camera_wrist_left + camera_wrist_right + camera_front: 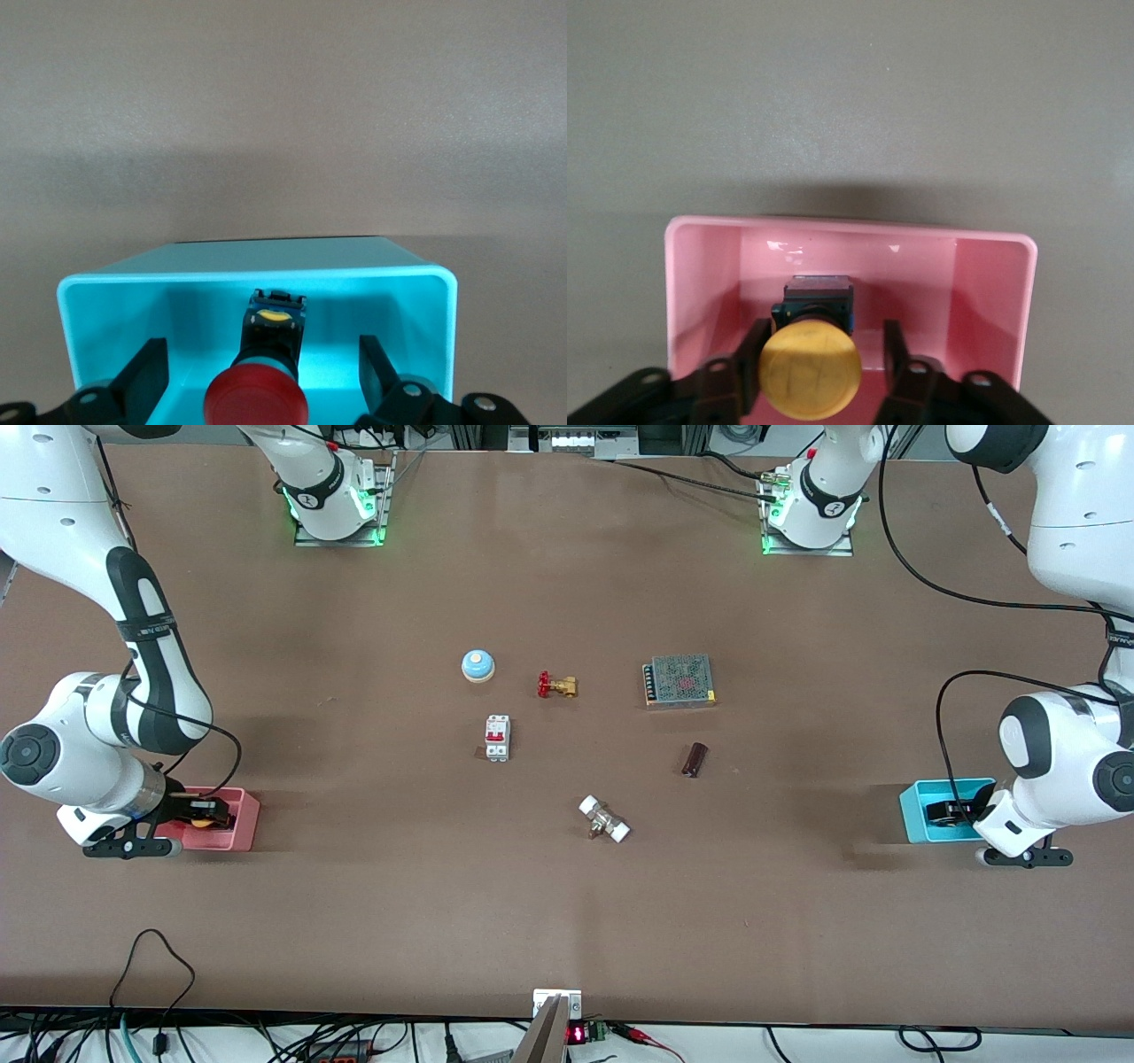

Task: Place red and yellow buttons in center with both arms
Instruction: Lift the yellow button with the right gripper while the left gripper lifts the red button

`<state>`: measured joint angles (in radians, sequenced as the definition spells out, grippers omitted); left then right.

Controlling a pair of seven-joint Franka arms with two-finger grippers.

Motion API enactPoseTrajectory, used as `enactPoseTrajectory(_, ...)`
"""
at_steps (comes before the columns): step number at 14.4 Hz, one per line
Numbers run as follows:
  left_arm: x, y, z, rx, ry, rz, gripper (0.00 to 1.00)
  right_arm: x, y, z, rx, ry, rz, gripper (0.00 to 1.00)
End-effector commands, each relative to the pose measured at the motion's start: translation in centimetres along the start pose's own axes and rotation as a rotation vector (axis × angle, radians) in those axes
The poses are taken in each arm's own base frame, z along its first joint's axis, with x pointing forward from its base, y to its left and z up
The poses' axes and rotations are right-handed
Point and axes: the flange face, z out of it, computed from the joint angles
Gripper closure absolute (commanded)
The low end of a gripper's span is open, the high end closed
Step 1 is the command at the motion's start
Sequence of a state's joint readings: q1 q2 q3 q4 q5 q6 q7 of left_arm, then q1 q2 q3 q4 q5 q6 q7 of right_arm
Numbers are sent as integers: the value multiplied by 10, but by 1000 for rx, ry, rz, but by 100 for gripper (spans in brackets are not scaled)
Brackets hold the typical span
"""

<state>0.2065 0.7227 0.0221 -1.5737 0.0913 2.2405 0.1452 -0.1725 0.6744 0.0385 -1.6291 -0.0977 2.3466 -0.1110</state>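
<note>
The red button (257,403) lies in the cyan tray (425,292) at the left arm's end of the table. My left gripper (263,381) is down in that tray, open, its fingers (146,376) wide apart on either side of the button, not touching it. In the front view the left gripper (952,812) hides the button in the cyan tray (917,815). The yellow button (811,372) lies in the pink tray (992,292). My right gripper (824,354) is open around it, with a gap on one side. The front view shows the right gripper (199,813) in the pink tray (244,824). The brown table centre (585,753) holds neither button.
Around the table's middle stand a blue dome bell (477,664), a brass valve with red handle (556,685), a white and red breaker (497,738), a metal power supply (679,680), a dark cylinder (695,759) and a white-ended fitting (604,819).
</note>
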Motion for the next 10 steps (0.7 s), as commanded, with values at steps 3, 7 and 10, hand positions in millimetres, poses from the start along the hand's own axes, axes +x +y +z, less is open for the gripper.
enactPoseTrajectory(3,-1,-1,7,-22,7,-1,6,-1,-1,1,-3,5,-29,59)
enactPoseTrajectory(7,-2,0,13,-24,0,1,16,0,-2,-4,-4,8,-38,59)
enactPoseTrajectory(10,-3,-1,14,-25,-7,-1,51,-2,1,-37,-8,-9,-101,59)
